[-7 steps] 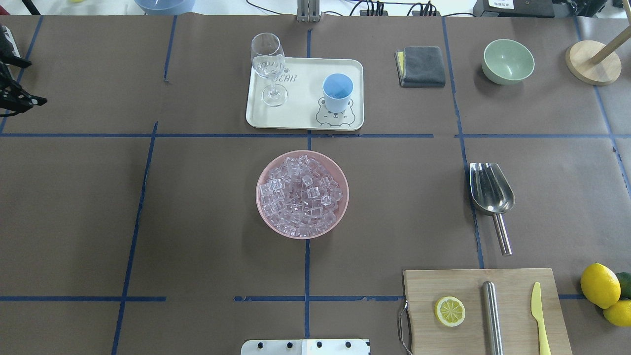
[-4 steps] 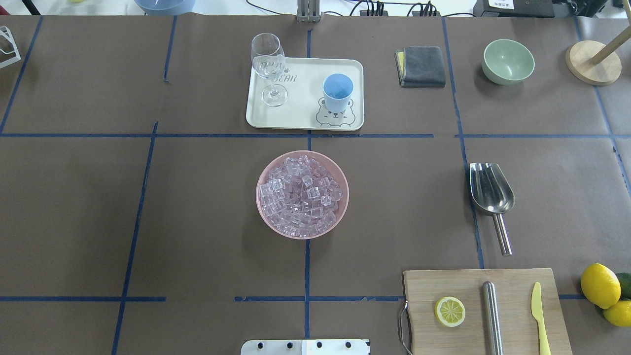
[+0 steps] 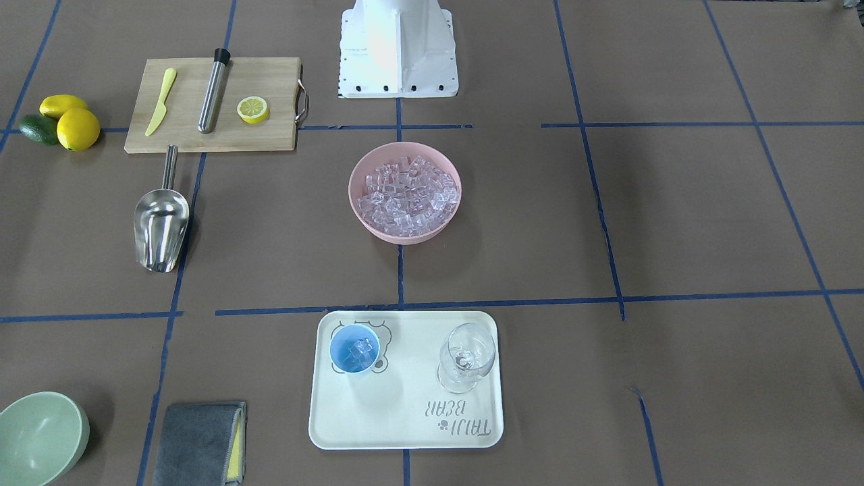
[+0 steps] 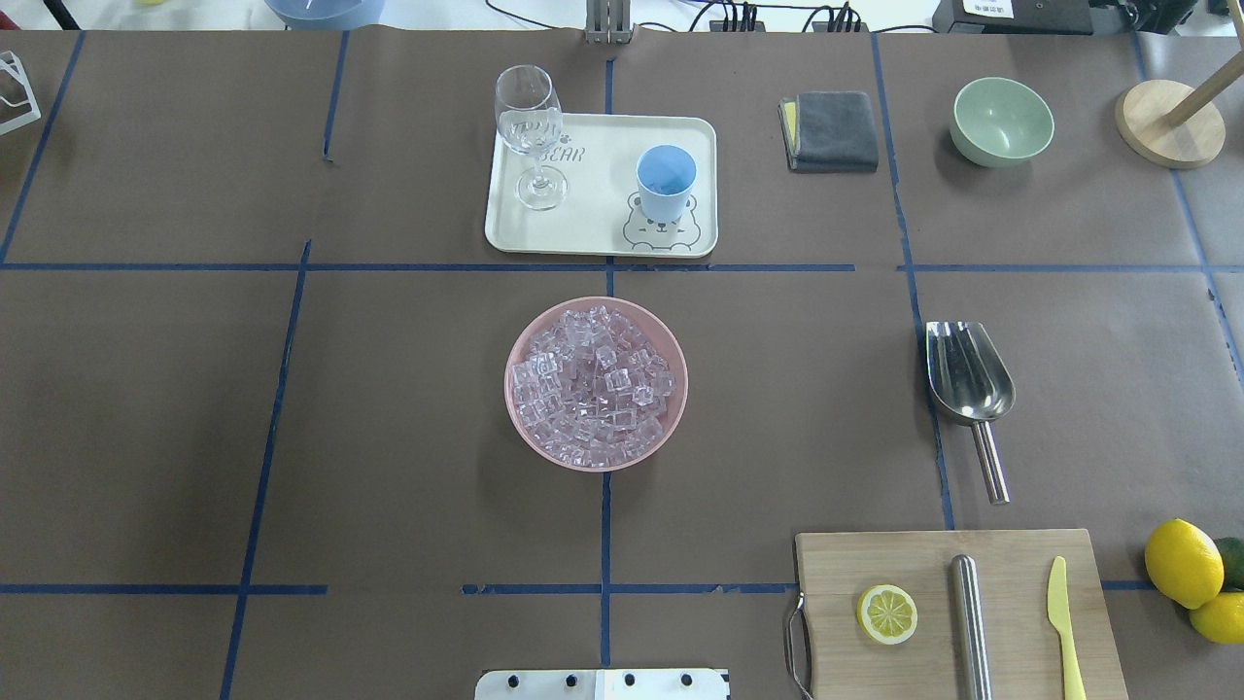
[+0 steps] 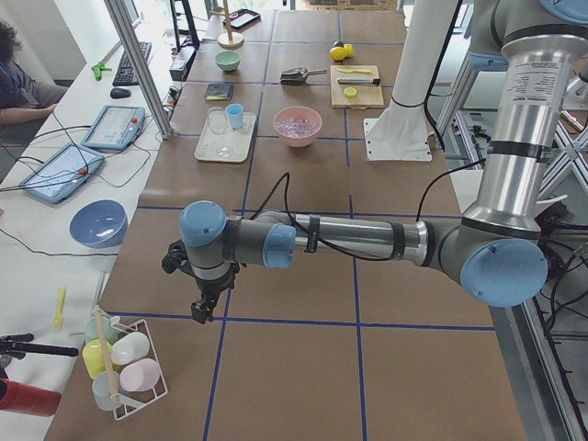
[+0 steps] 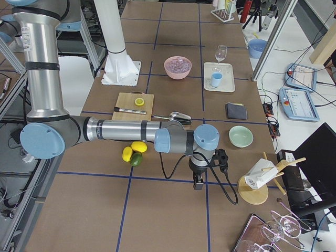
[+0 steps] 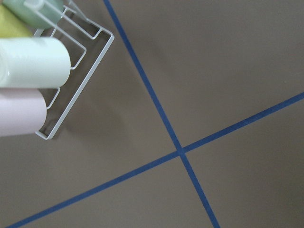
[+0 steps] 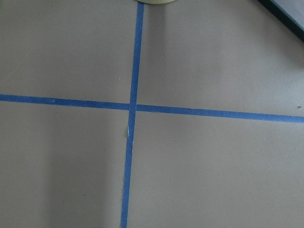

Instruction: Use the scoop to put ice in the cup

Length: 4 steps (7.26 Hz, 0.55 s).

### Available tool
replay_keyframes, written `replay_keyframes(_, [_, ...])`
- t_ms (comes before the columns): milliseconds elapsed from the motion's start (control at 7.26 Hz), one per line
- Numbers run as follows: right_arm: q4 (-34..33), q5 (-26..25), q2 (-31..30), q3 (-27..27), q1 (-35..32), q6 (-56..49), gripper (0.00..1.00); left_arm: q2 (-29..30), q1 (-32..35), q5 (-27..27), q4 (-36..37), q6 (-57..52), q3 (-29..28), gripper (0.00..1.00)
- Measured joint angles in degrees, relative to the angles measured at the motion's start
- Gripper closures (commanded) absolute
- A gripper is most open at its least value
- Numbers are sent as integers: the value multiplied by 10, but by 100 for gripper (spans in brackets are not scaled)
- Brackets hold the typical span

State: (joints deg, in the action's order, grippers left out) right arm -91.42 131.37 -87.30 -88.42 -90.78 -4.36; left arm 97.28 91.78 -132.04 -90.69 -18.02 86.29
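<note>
The ice (image 4: 593, 384) fills a pink bowl (image 4: 515, 428) at the table's middle. The light-blue cup (image 4: 666, 182) stands on a cream tray (image 4: 593, 224); the front-facing view shows a few ice cubes inside the cup (image 3: 354, 347). The steel scoop (image 4: 967, 374) lies empty on the table to the right of the bowl, handle toward the robot. My left gripper (image 5: 197, 317) hangs far off at the table's left end, by a wire rack. My right gripper (image 6: 197, 185) hangs at the right end. I cannot tell whether either is open or shut.
A wine glass (image 4: 530, 126) stands on the tray. A grey cloth (image 4: 834, 129), green bowl (image 4: 1001, 119) and wooden stand (image 4: 1166, 122) sit far right. A cutting board (image 4: 952, 612) holds a lemon slice, steel cylinder and yellow knife. Lemons (image 4: 1181, 562) lie beside it. The wire rack (image 5: 129, 367) holds cups.
My left gripper, seen one second ago at the overhead view's left edge, has moved out of that view. Nothing on the table has moved.
</note>
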Motion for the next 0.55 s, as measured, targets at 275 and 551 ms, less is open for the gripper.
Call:
replay_keyframes(275, [0,0,1,-1,0,0,0,-12,9,-28,31,73,31,0])
replay_keyframes(551, [1,-1,2,-1,0,0,0,-26,12,-44,33,99,50,0])
